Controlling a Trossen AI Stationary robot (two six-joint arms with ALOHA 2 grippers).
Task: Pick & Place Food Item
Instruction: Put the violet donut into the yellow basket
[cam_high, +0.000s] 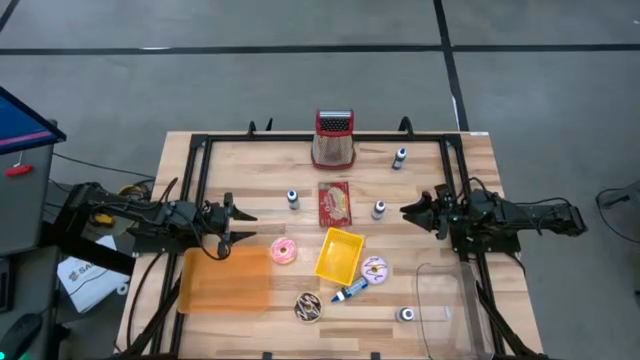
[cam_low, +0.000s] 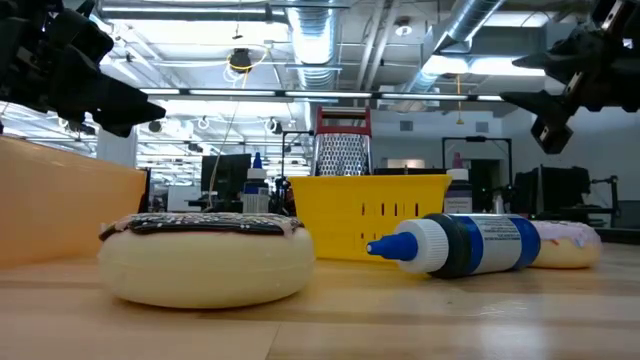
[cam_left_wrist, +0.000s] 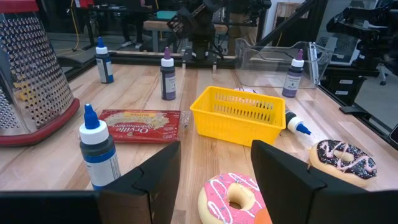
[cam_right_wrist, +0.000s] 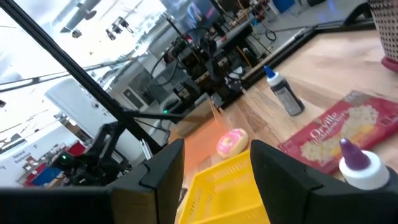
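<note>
Both hands hover open and empty above the surface (cam_high: 420, 170), the left hand (cam_high: 236, 216) at nine o'clock aimed at the pink doughnut (cam_high: 283, 251) just beside the orange tray (cam_high: 225, 280), the right hand (cam_high: 415, 211) at three o'clock, apparently waiting.

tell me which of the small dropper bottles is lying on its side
The blue-capped, blue-labelled plastic bottle between the yellow plastic basket and the chocolate-iced donut. It lies flat on the table; every other small bottle stands upright.
</note>
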